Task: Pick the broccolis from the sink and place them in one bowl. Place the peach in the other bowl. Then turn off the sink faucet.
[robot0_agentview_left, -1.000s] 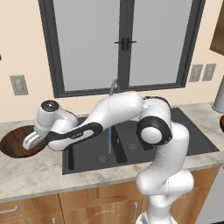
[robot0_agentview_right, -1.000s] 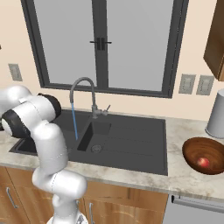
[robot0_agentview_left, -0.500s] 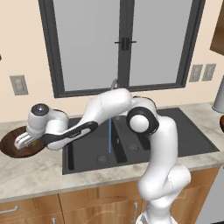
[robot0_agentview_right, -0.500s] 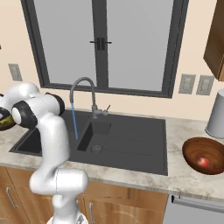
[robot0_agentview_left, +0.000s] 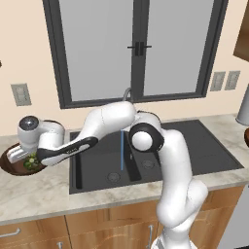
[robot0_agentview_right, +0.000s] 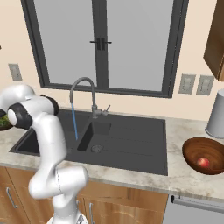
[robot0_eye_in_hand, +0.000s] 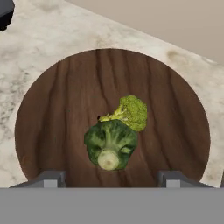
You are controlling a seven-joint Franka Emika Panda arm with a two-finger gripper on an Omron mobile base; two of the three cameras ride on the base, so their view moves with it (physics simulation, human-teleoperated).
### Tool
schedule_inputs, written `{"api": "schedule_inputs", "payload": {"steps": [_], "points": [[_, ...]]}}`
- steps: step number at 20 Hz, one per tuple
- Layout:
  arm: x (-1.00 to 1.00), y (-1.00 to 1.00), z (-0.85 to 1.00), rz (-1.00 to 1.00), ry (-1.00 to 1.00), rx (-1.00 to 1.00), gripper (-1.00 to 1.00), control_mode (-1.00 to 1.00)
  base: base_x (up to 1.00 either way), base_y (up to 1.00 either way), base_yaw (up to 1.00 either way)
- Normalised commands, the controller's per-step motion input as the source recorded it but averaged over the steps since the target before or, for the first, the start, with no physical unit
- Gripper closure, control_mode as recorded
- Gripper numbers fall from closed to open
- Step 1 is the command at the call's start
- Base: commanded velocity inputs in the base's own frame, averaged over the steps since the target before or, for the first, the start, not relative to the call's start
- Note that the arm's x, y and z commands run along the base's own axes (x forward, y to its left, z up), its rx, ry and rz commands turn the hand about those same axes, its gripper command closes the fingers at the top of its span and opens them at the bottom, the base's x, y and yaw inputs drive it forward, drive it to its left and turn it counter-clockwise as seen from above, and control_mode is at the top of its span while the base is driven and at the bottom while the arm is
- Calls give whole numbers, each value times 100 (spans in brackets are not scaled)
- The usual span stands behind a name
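And the pincer [robot0_eye_in_hand: 111,177] springs apart: a second ago it was clenched, now its two tips stand wide at the bottom of the hand view with nothing between them. Released! Right below, in the middle of that view, both broccolis sit in the dark wooden bowl [robot0_eye_in_hand: 52,109], the darker floret [robot0_eye_in_hand: 110,143] stem-up and touching the paler yellow-green floret [robot0_eye_in_hand: 131,111] just above it. In the left base view the arm has swung further out to the left edge of the frame than half a second ago, and the hand hangs over that same bowl [robot0_agentview_left: 12,165] on the marble worktop [robot0_agentview_left: 44,192], with green showing inside it. So, judging from this, the broccoli part of the job looks finished. What about the peach [robot0_agentview_right: 202,162]? It is already lying in the other wooden bowl [robot0_agentview_right: 192,151] at the lower right of the right base view, well apart from the sink [robot0_agentview_right: 127,142]. That leaves the faucet [robot0_agentview_right: 83,94], centre-left in that view, with a thin blue stream of water [robot0_agentview_right: 74,124] falling from its spout into the black basin. My read: the arm must lift clear of the bowl, cross back toward the middle, and work the small side lever [robot0_agentview_right: 106,108] to shut the water off.
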Motion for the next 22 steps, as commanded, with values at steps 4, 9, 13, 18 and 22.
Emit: {"api": "schedule_inputs", "payload": {"steps": [4,9,13,18,22], "points": [[13,-2,0,-11,0,0,-100,-100,0,0,0],[-5,-41,19,-13,0,1,-100,-100,0,0,0],[-28,-69,18,-8,-2,6,-100,-100,0,0,0],[-51,-69,28,-3,-12,7,-100,-100,0,0,0],[-42,-69,33,-2,-11,6,-100,-100,0,0,0]]}}
